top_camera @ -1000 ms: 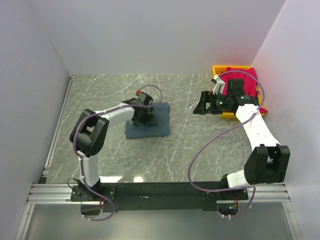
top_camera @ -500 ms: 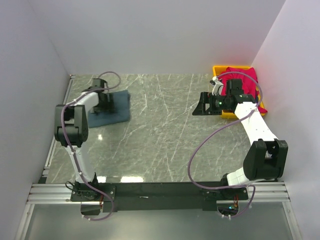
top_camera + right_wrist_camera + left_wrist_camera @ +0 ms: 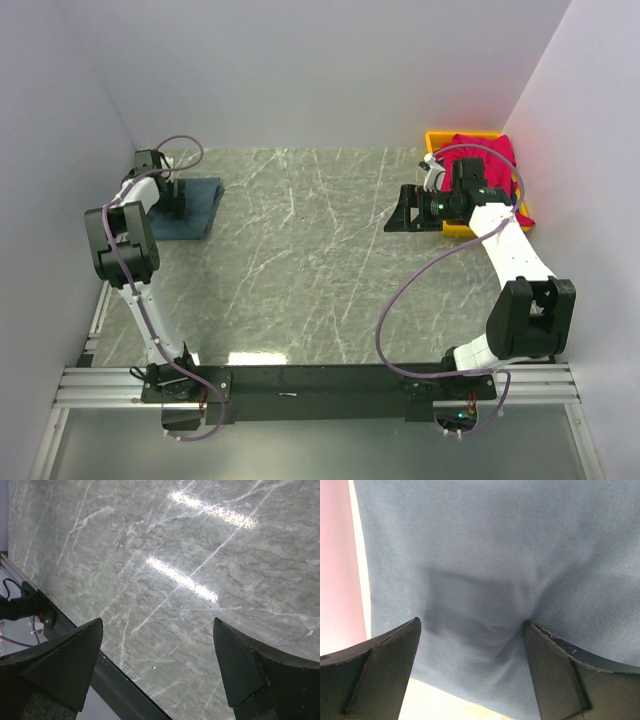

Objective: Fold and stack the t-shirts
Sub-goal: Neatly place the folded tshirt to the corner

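We count two t-shirts, two arms and one bin. The blue-grey t-shirt (image 3: pixel 203 198) lies as a flat folded rectangle on the table (image 3: pixel 300 250), in its far left corner, close to the left wall. The red t-shirt (image 3: pixel 487 155) is bunched up in the yellow bin (image 3: pixel 440 136) at the far right corner, spilling over the bin's right side, well apart from the blue-grey one.

The left arm stretches along the left edge, and the left tool (image 3: pixel 172 202) sits on the blue-grey t-shirt near its left side. In the left wrist view the left tool (image 3: pixel 471 625) has its two fingers spread wide; both tips touch the blue-grey t-shirt (image 3: pixel 495 540), and the cloth puckers into soft creases between them. Nothing is clamped between the fingers.

The right tool (image 3: pixel 403 212) hangs above the bare table just left of the bin, pointing toward the middle. In the right wrist view the right tool (image 3: pixel 158 622) is also spread wide and holds nothing; only the marbled table (image 3: pixel 200 555) and the black rail (image 3: pixel 120 690) at its near edge show between the two fingers.
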`<action>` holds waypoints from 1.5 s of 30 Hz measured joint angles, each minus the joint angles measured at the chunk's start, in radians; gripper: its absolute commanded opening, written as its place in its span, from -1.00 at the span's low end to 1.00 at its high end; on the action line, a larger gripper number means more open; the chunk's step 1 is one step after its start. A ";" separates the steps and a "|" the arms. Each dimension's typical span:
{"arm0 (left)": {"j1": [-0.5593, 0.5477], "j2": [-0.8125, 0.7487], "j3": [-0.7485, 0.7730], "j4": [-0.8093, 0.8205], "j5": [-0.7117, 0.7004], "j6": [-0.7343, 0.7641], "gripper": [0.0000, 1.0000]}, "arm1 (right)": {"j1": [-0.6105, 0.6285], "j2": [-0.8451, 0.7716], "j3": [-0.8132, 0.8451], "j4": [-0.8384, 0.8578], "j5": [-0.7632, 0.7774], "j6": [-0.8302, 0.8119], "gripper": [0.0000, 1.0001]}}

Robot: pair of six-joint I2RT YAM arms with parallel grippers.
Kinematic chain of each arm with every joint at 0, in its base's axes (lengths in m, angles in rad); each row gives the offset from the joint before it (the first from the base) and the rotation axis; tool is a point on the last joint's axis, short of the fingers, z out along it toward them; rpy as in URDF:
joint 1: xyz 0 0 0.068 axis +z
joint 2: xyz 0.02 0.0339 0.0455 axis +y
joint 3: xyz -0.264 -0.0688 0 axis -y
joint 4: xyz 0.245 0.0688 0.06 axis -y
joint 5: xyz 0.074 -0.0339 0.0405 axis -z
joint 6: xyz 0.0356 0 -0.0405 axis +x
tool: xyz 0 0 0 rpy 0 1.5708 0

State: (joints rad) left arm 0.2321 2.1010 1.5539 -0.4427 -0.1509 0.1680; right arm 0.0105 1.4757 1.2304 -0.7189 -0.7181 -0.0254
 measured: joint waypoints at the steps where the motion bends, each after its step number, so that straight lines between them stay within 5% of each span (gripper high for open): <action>1: 0.000 0.000 0.002 -0.004 -0.003 0.000 0.81 | 0.000 0.000 0.002 -0.002 -0.002 -0.001 0.94; 7: 0.000 -0.068 -0.014 -0.095 0.006 -0.021 0.88 | 0.000 0.000 0.012 -0.005 -0.010 -0.002 0.95; 18: 0.002 -0.433 -0.204 -0.246 0.076 -0.132 0.90 | 0.000 0.000 0.012 -0.007 -0.030 -0.002 0.96; 26: 0.002 -0.396 -0.369 -0.261 0.088 -0.141 0.91 | 0.000 0.000 0.021 -0.013 -0.026 -0.002 0.96; 45: -0.008 -0.160 -0.234 -0.136 0.119 -0.286 0.88 | 0.000 0.020 0.079 -0.045 0.000 -0.010 0.97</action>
State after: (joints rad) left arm 0.2245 1.9408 1.3197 -0.5789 -0.0319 -0.1177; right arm 0.0105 1.4956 1.3090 -0.7639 -0.7181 -0.0357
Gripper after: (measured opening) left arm 0.942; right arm 0.985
